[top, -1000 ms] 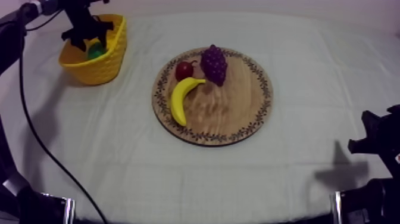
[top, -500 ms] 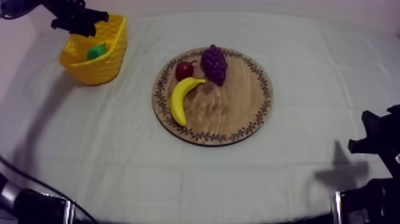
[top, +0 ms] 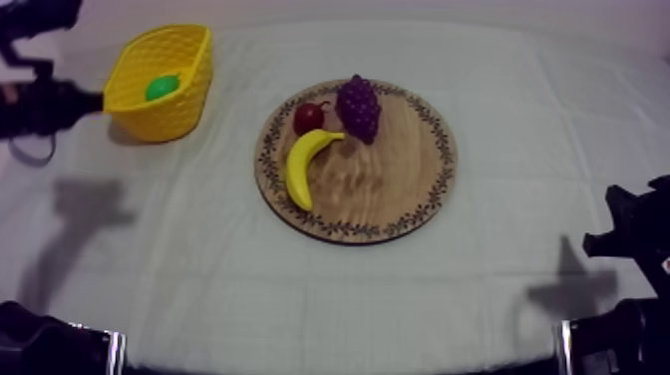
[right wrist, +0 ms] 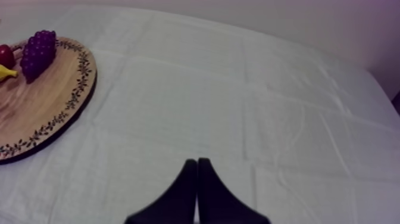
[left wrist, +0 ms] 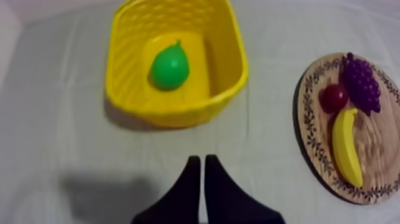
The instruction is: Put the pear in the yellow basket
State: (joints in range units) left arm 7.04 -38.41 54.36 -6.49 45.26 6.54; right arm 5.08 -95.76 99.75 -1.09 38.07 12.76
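Note:
The green pear (left wrist: pixel 169 65) lies inside the yellow basket (left wrist: pixel 178 113), alone on its floor. My left gripper (left wrist: pixel 199 159) hangs over the cloth just in front of the basket, its black fingers together as a narrow wedge with nothing in them. From above, the pear (top: pixel 161 87) shows in the basket (top: pixel 184 110) at the table's far left, and my left arm (top: pixel 45 105) is a dark shape just left of it. My right gripper (right wrist: pixel 197 161) is shut too, over bare cloth well to the right of the wooden board (right wrist: pixel 41 107).
The round board (top: pixel 399 170) at mid-table carries a banana (top: pixel 304 165), a bunch of grapes (top: pixel 358 107) and a small red fruit (top: pixel 308 118). My right arm (top: pixel 633 239) rests low at the right edge. Open cloth lies between basket and board.
My left arm has drawn back from over the basket to its left, and its fingers have shut. The pear stays in the basket. The right arm has not moved.

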